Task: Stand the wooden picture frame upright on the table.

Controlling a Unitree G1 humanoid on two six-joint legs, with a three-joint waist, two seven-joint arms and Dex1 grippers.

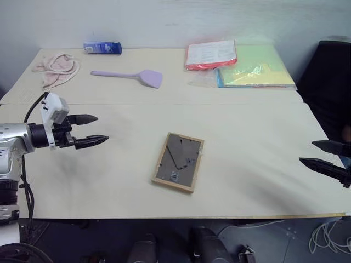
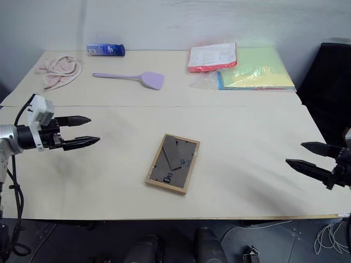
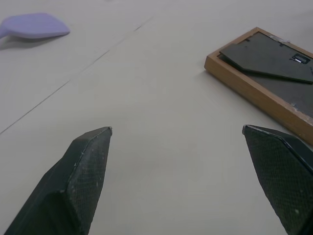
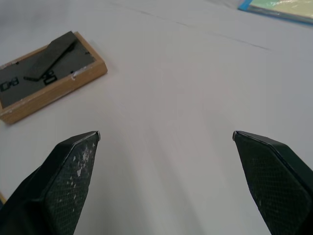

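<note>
We find the left gripper (image 1: 100, 129) with fingers spread and empty, well left of the wooden picture frame (image 1: 178, 162), which lies face down on the tabletop (image 1: 252, 181) with its fold-out stand flat. The right gripper (image 1: 324, 154) is likewise spread and empty, well to its right. Lying so flat, the frame offers little to grip, so we judge that a one-sided approach may slide it, and raising it with the stand unopened risks it toppling.

A pale grey-white wall (image 1: 164, 22) ran behind the furniture, plain and evenly lit (no hard shadows on it). At the right edge stood a black chair (image 1: 329, 82), its back reaching up against the wall. Below the near edge the floor (image 1: 274, 241) was dark, with loose white cables (image 1: 329, 238) coiled at the right.
</note>
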